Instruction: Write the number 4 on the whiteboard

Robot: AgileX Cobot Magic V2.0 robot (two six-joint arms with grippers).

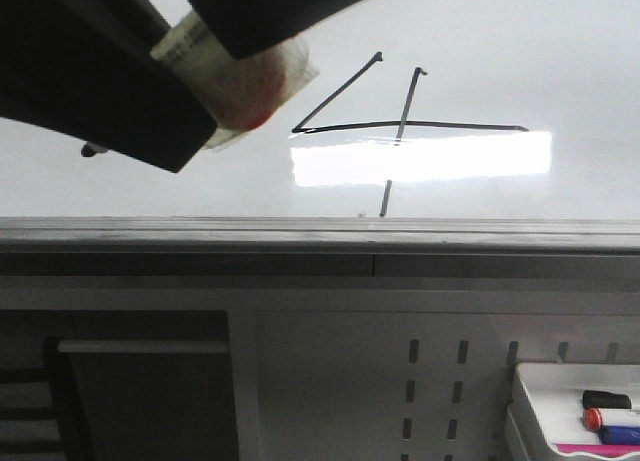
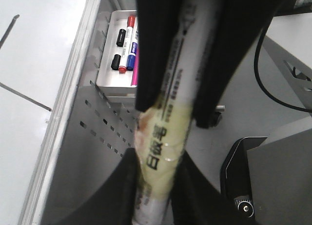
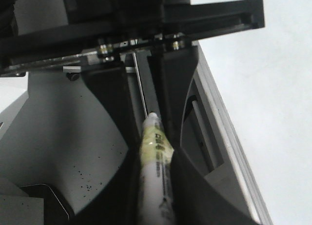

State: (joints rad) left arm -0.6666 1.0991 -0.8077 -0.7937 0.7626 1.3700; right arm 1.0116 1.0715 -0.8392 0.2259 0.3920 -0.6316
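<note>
Marker (image 2: pixel 168 137) clamped in both end effectors: left end effector (image 2: pixel 155 195) grips its taped body, right end effector (image 3: pixel 155 186) grips it too; in front view marker (image 1: pixel 235 76) sits upper left over whiteboard (image 1: pixel 520 61); number 4 (image 1: pixel 400 126) drawn mid-board, right of the marker, apart from it; tray (image 2: pixel 109 83) of spare markers (image 2: pixel 129 42) hangs off the perforated panel (image 1: pixel 440 381).

- The left gripper (image 2: pixel 158 186) is clamped on a marker pen (image 2: pixel 183 83), its dark fingers (image 2: pixel 122 186) pressed against either side of the barrel.
- The right gripper (image 3: pixel 153 186) is likewise closed on a marker pen (image 3: pixel 155 176), which is wrapped in yellowish tape.
- In the front view, dark arm parts (image 1: pixel 90 71) fill the upper left corner.
</note>
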